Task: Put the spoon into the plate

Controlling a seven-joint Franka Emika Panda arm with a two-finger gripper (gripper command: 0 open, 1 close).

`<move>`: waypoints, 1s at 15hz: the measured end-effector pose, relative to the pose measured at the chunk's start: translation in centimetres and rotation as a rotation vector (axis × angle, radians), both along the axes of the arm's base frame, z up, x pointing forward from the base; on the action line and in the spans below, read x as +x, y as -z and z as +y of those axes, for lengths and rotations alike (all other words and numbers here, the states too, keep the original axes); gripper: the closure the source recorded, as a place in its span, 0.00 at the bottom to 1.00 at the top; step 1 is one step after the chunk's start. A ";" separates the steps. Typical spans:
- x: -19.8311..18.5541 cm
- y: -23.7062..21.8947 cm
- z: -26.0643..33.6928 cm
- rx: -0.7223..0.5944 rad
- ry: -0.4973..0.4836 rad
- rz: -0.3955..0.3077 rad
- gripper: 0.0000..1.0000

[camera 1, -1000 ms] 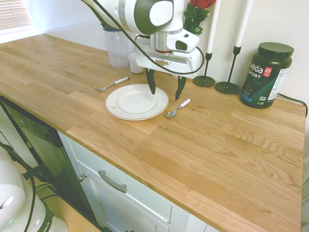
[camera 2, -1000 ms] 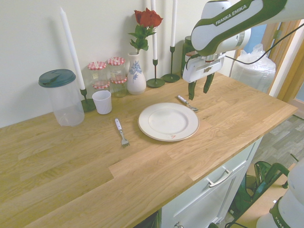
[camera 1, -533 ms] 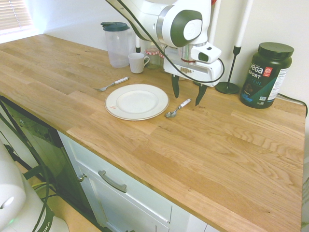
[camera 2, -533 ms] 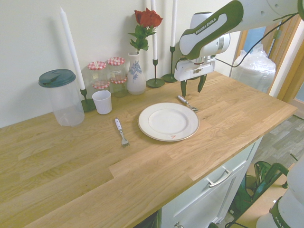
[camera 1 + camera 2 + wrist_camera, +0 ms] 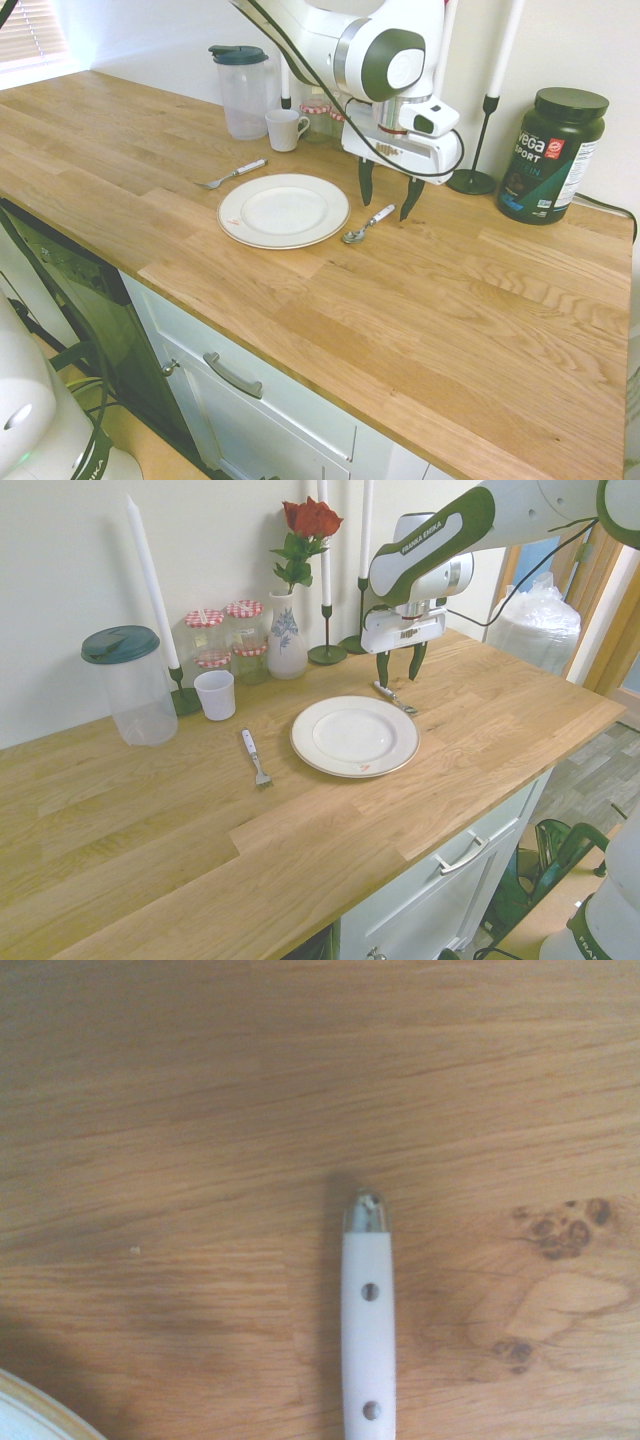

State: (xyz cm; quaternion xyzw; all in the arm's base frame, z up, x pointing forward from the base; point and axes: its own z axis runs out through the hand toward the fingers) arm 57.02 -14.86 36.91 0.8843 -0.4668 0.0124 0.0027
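The spoon [image 5: 366, 224] lies flat on the wooden counter just right of the plate [image 5: 235, 221], metal bowl toward the front edge, white handle pointing back. In the second exterior view the spoon [image 5: 394, 698] sits behind the plate [image 5: 306, 748] on its right. My gripper [image 5: 385, 198] hangs open over the handle end, one finger on each side, tips just above the wood. From the other side the gripper [image 5: 399, 672] stands the same way. The wrist view shows the white handle [image 5: 367, 1335] with two rivets and a sliver of plate rim [image 5: 30, 1418].
A white-handled fork [image 5: 233, 175] lies left of the plate. Behind stand a lidded clear jug [image 5: 241, 92], a white cup [image 5: 284, 129], black candlesticks [image 5: 472, 178], a vase with a rose [image 5: 287, 635] and a dark supplement tub [image 5: 552, 155].
The gripper has swung from above the plate's right rim over to the spoon's handle and come down close to the counter, staying open. The spoon and plate lie unmoved.
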 end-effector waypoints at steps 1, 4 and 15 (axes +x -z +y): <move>0.1 0.2 0.0 0.008 0.005 0.001 1.00; 0.3 1.1 0.1 0.014 0.005 0.003 1.00; 1.3 3.2 0.7 0.033 -0.025 -0.029 1.00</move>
